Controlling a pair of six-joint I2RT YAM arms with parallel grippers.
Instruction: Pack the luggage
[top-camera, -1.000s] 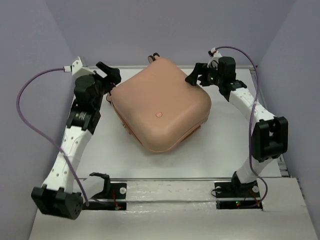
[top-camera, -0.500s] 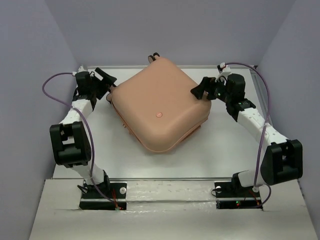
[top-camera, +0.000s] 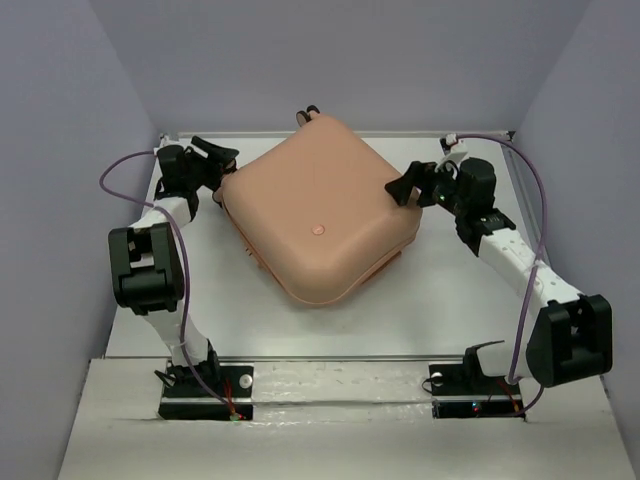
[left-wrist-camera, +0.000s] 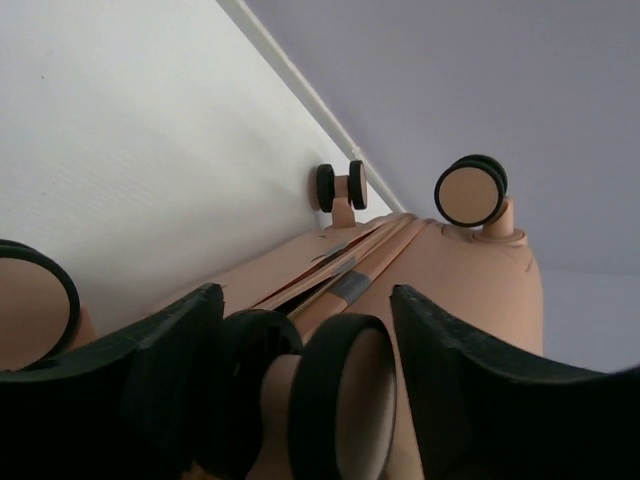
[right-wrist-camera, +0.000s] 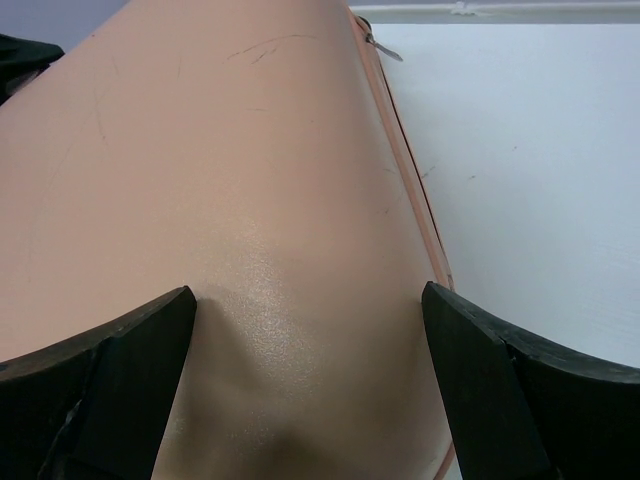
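Note:
The luggage (top-camera: 320, 220), a large peach-pink hard shell, lies flat in the middle of the table with its lid down. Its seam shows a narrow dark slit in the left wrist view. My left gripper (top-camera: 215, 160) is at its left corner. There its jaws (left-wrist-camera: 308, 295) stand round a black-rimmed caster wheel (left-wrist-camera: 335, 395), with a gap on the right side. My right gripper (top-camera: 405, 188) is at the right corner, open wide. Its fingers (right-wrist-camera: 120, 370) straddle the rounded shell (right-wrist-camera: 250, 200).
Other caster wheels (left-wrist-camera: 340, 186) (left-wrist-camera: 470, 192) stick out at the luggage's far corner, close to the back wall. A zip pull (right-wrist-camera: 385, 48) sticks out from the seam over the white table (top-camera: 450, 300). Purple walls close in on three sides.
The left arm has folded up, its elbow swinging in from the near left, while its gripper stayed at the corner and narrowed a little. The right gripper slid nearer along the right corner.

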